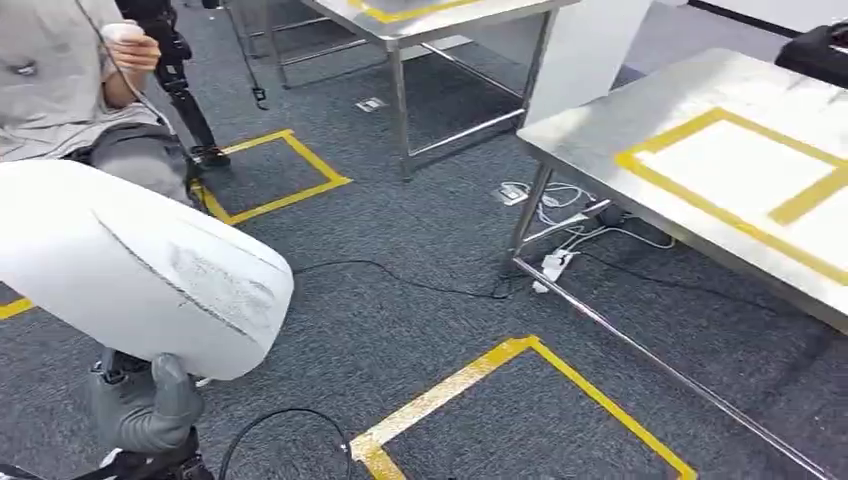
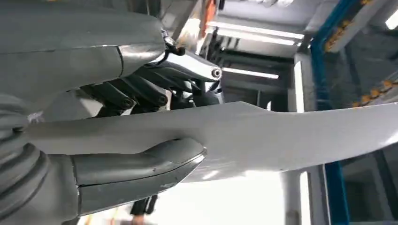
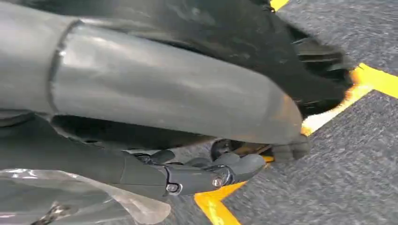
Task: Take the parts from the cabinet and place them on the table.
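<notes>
The fingers (image 2: 141,91) of your left hand (image 1: 145,405) hold the big white part (image 1: 140,265). In the head view, you see that part low on the left, over the grey carpet (image 1: 400,320), with the grey hand under it. The shiny counter (image 1: 600,120) stands to the right, well apart from the part, and it has yellow tape boxes (image 1: 735,165) on top. A second metal counter (image 1: 400,30) stands farther back. Yellow tape squares (image 1: 520,375) lie on the carpet, and white cables (image 1: 560,215) lie under the near counter. A person (image 1: 60,70) in grey sits at the top left.

In the left wrist view, your thick grey thumb (image 2: 141,164) presses one side of the flat white part (image 2: 281,136) and the dark fingers press the other side. The part sticks out far past the hand.

In the right wrist view, your right hand (image 3: 206,176) hangs over the carpet (image 3: 347,178) and a yellow tape line (image 3: 371,79). Its dark fingers (image 3: 234,166) are curled in. You cannot tell if they hold anything.
</notes>
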Motion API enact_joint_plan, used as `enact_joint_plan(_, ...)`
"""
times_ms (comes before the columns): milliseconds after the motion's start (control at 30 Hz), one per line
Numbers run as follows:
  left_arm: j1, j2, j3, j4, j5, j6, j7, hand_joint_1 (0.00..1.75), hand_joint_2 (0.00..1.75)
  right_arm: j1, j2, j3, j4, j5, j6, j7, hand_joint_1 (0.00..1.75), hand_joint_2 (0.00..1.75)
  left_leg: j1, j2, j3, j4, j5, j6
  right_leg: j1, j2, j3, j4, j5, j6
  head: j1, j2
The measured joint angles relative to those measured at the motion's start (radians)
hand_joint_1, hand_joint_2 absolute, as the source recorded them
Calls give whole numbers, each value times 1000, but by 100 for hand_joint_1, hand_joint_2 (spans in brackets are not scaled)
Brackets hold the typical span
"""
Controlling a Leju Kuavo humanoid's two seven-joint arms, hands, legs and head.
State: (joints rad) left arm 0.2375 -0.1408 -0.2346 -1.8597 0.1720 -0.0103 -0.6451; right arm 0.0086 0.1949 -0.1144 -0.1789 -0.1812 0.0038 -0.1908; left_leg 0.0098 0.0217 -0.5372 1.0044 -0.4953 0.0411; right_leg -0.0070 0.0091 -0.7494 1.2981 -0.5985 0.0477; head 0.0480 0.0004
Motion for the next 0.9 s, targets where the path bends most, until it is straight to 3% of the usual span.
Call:
enact_joint_plan(33, 0, 0, 0, 0, 0, 1, 0, 175, 175, 1, 0, -3, 0, 0, 0, 2, 0, 0, 0, 16, 1, 0, -1, -1, -3, -1, -10, 21, 4, 3, 0, 0)
enact_joint_plan(67, 0, 0, 0, 0, 0, 2, 0, 175, 175, 3, 0, -6, 0, -2, 0, 2, 0, 0, 0, 30, 2, 0, -3, -2, -5, -4, 6, -6, 28, 6, 0, 0)
enact_joint_plan(100, -1, 0, 0, 0, 0, 2, 0, 175, 175, 4, -1, -8, 0, -3, 0, 2, 0, 0, 0, 41, 3, 0, -5, -4, -7, -11, 42, -72, 65, 7, 0, 0)
enact_joint_plan(133, -1, 0, 0, 0, 0, 2, 0, 175, 175, 4, -1, -9, 0, -3, 0, 3, 0, 0, 1, 54, 7, 0, -8, -8, -8, -26, 98, -169, 108, 7, 0, 0)
enact_joint_plan(167, -2, 0, -1, 0, 0, 2, 0, 175, 175, 4, -2, -11, -1, -3, 0, 3, 0, 0, 1, 64, 12, 0, -12, -13, -7, -64, 152, -262, 136, 6, 0, 0)
enact_joint_plan(200, -2, 0, 0, 0, 0, 2, 0, 175, 175, 2, -1, -13, -2, -3, -1, 5, 0, 0, -10, 72, 13, 2, -17, -20, 6, -102, 170, -286, 115, 0, 1, 0)
enact_joint_plan(233, -3, 0, 0, 0, -1, 2, 1, 175, 175, 2, -2, -14, -3, -3, -1, 4, 0, 0, -10, 80, 14, 5, -18, -24, 3, -83, 171, -288, 122, -10, -5, 0)
enact_joint_plan(333, -4, 0, -2, 0, -5, 10, 1, 175, 175, 5, -1, -19, -3, -4, -2, 5, 0, 0, -6, 107, 24, 2, -23, -38, 6, -52, 168, -288, 120, -26, -4, 0)
enact_joint_plan(367, -6, 0, -3, 0, -11, 13, 1, 175, 175, 6, -1, -23, -4, -5, -3, 7, 0, 0, 0, 95, 27, 9, -35, -47, -2, -39, 176, -295, 125, -35, -4, 0)
enact_joint_plan(400, -7, 0, -5, 0, -18, 18, 0, 175, 175, 6, -1, -24, -4, -7, -5, 7, 0, 0, 2, 41, 13, 51, -64, -49, -2, -30, 178, -295, 124, -39, -10, 0)
enact_joint_plan(433, -6, 1, -5, 0, -26, 24, -1, 175, 175, 3, -1, -25, -4, -8, -6, 9, 0, 0, 2, 11, -19, 122, -104, -49, -2, -19, 177, -295, 125, -44, -13, 0)
enact_joint_plan(500, -2, 3, -5, 0, -36, 35, 0, 175, 175, 1, -1, -29, -4, -9, -11, 17, 0, 0, 1, -9, -101, 288, -170, -50, 0, 10, 177, -294, 124, -47, -15, 0)
enact_joint_plan(533, -2, 5, -6, 0, -38, 40, 0, 175, 175, 2, -1, -32, -4, -10, -12, 23, 0, 0, 0, -10, -127, 330, -173, -48, 2, 27, 178, -294, 124, -47, -16, 0)
enact_joint_plan(567, -2, 5, -6, 0, -39, 43, 0, 175, 175, 2, -2, -34, -4, -10, -12, 30, 0, 0, 0, -11, -127, 319, -147, -45, 3, 42, 181, -294, 124, -47, -16, 0)
enact_joint_plan(600, -2, 6, -7, 0, -40, 44, 0, 175, 175, 2, -3, -37, -4, -10, -10, 35, 0, 0, 0, -13, -110, 266, -100, -40, 4, 59, 183, -293, 124, -47, -16, 0)
enact_joint_plan(633, -3, 6, -9, 0, -41, 47, 0, 175, 175, 2, -4, -40, -4, -10, -7, 37, 0, 0, 0, -23, -76, 179, -45, -34, 4, 75, 186, -293, 124, -46, -15, 0)
enact_joint_plan(667, -3, 7, -10, 0, -42, 49, 0, 175, 175, 2, -4, -42, -4, -10, -5, 37, 0, 0, 0, -50, -42, 91, 3, -29, 4, 89, 188, -292, 123, -45, -16, 0)
enact_joint_plan(700, -3, 7, -10, 0, -42, 54, 0, 175, 175, 2, -4, -45, -4, -10, -3, 36, 0, 0, 2, -113, -24, 42, 11, -25, 3, 97, 184, -291, 122, -43, -15, 0)
enact_joint_plan(733, -2, 7, -10, 0, -42, 57, 0, 175, 175, 0, -5, -48, -5, -10, -2, 34, 0, 0, 7, -123, -19, 15, 5, -27, 6, 114, 176, -283, 122, -36, -14, 0)
enact_joint_plan(833, -6, 8, -14, 0, -43, 60, 1, 175, 175, 6, -8, -51, -6, -8, -1, 33, 0, 0, -3, -96, -20, 18, 7, -22, -7, 143, 156, -292, 129, -12, -15, 0)
enact_joint_plan(867, -7, 7, -17, 0, -43, 60, 1, 175, 175, 7, -11, -53, -6, -8, -2, 33, 0, 0, 7, -79, -15, 4, 14, -14, -6, 132, 154, -286, 123, -11, -14, 0)
enact_joint_plan(900, -7, 7, -20, 0, -44, 60, 1, 175, 175, 7, -11, -55, -6, -9, -2, 32, 0, 0, 6, -65, -12, 0, 13, -9, 3, 65, 143, -263, 106, -8, -12, 0)
